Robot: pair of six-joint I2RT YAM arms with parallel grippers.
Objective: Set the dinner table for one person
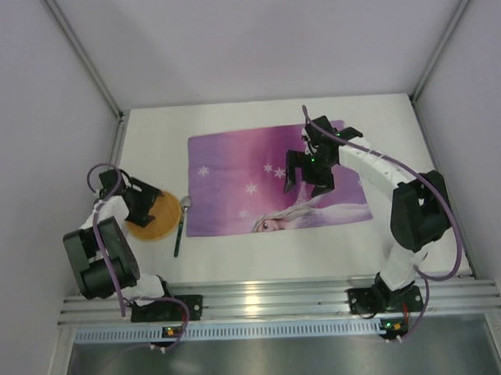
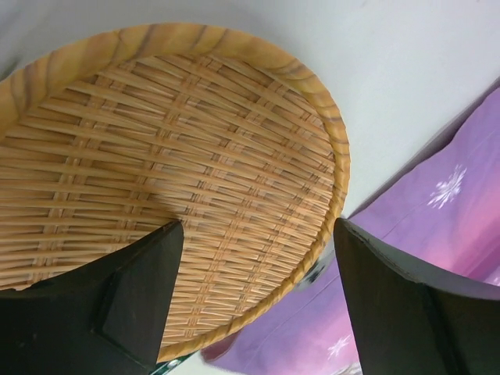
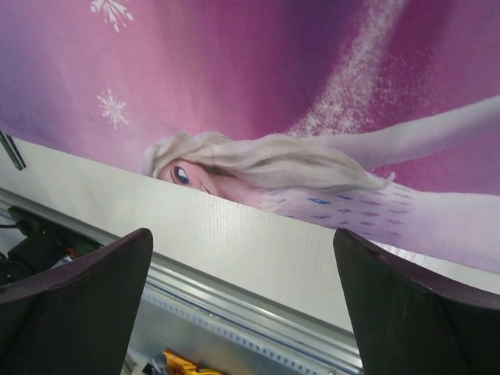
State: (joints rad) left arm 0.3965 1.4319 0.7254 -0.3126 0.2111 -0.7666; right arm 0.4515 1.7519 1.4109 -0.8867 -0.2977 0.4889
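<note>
The white dinner table (image 1: 397, 133) carries a purple princess placemat (image 1: 274, 166) in its middle. A round woven wicker plate (image 1: 155, 221) lies on the table left of the placemat. A spoon (image 1: 181, 224) with a dark handle lies between the plate and the placemat. My left gripper (image 1: 142, 204) is open low over the plate (image 2: 172, 148). In its wrist view (image 2: 258, 226) one finger is over the weave and the other beyond the rim. My right gripper (image 1: 308, 181) is open and empty above the placemat's right half (image 3: 258, 70).
An aluminium rail (image 1: 271, 302) runs along the table's near edge, with both arm bases on it. Grey walls close in the left, right and far sides. The spoon's shiny bowl (image 2: 314, 272) shows just past the plate's rim.
</note>
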